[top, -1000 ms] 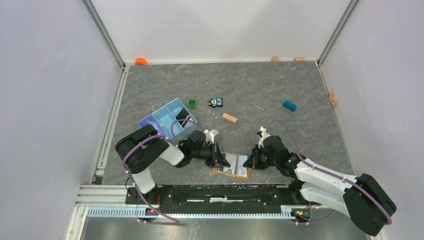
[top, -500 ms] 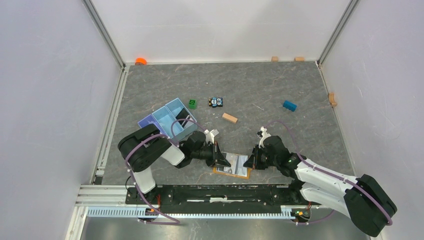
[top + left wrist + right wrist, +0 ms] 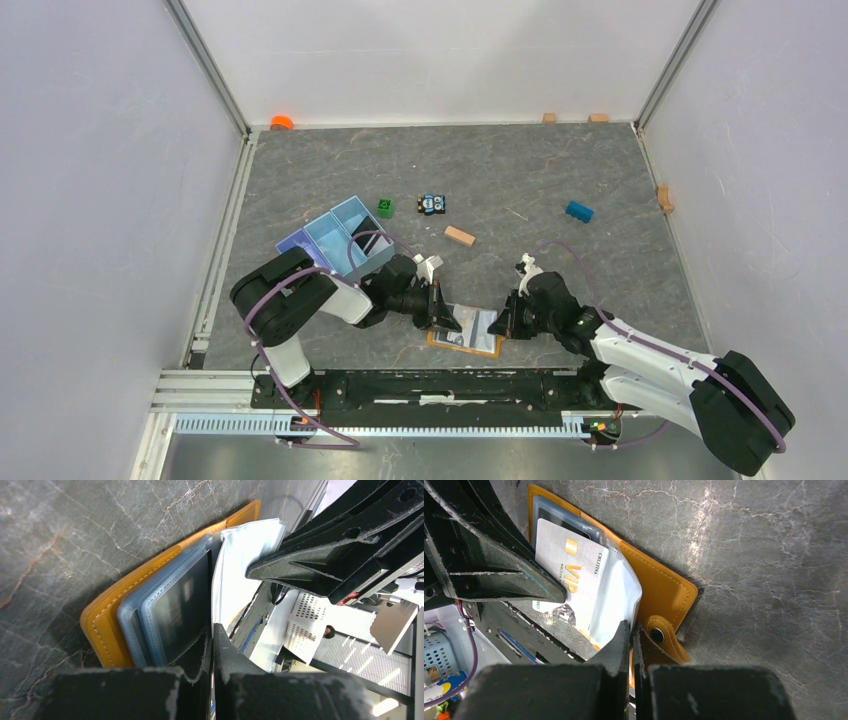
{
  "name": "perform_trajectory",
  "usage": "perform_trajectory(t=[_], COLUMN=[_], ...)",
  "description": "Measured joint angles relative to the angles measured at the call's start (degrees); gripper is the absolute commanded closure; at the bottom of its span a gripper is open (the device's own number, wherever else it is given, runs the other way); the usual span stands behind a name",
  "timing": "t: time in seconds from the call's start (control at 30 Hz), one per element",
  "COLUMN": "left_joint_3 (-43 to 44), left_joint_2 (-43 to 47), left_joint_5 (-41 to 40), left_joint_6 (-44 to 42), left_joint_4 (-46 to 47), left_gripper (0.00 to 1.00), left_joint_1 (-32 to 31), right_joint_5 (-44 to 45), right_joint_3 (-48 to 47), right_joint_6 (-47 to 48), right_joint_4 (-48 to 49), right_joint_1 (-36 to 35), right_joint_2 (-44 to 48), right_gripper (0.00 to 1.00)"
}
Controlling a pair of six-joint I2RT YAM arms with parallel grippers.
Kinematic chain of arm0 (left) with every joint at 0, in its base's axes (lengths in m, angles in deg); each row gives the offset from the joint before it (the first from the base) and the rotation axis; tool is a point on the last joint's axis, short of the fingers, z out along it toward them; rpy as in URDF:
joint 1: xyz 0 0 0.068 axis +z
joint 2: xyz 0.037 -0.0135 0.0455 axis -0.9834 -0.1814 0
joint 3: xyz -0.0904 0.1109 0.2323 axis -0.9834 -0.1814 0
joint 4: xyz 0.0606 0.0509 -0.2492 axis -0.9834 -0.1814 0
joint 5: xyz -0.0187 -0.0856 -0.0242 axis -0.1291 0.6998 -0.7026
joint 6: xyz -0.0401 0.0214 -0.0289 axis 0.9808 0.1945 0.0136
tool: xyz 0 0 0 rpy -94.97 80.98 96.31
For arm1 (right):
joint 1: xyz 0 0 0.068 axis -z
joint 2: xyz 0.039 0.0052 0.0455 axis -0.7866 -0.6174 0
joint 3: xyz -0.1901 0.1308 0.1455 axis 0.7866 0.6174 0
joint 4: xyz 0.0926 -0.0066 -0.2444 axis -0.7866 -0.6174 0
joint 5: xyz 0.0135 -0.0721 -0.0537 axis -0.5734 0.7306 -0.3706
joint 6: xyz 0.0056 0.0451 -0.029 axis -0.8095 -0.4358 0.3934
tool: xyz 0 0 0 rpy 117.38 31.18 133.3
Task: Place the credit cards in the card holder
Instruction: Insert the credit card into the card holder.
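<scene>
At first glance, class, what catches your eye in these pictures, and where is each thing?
The open orange card holder lies at the near edge of the table, with the left gripper and right gripper shut at its two ends. In the right wrist view a white VIP card sits in its clear sleeve. Farther back stands a light blue divided tray.

Left arm (image 3: 340, 300), right arm (image 3: 630, 345) low, reaching inward; left jaws, right jaws closed.

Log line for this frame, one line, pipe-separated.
card holder: open on table | left hand: shut at dark-card sleeve | right hand: shut on clear sleeve | white card: on open holder
</scene>
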Motion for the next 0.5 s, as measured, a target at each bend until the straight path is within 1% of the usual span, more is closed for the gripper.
perform_trajectory(t=[0.27, 0.5], left_joint_3=[0.11, -1.70], left_joint_2=[-0.02, -1.22], left_joint_5=[0.07, 0.09], left_joint_6=[-0.63, 0.59], left_joint_4=[0.04, 5.33], left_gripper=[0.98, 0.98], left_joint_1=[0.00, -0.02], right_joint_5=[0.00, -0.02], right_joint_3=[0.00, 0.00], right_joint_6=[0.00, -0.02], right_joint_4=[0.02, 0.04], right_joint_1=[0.00, 0.00], right_joint_2=[0.00, -0.07], right_gripper=[1.00, 1.00])
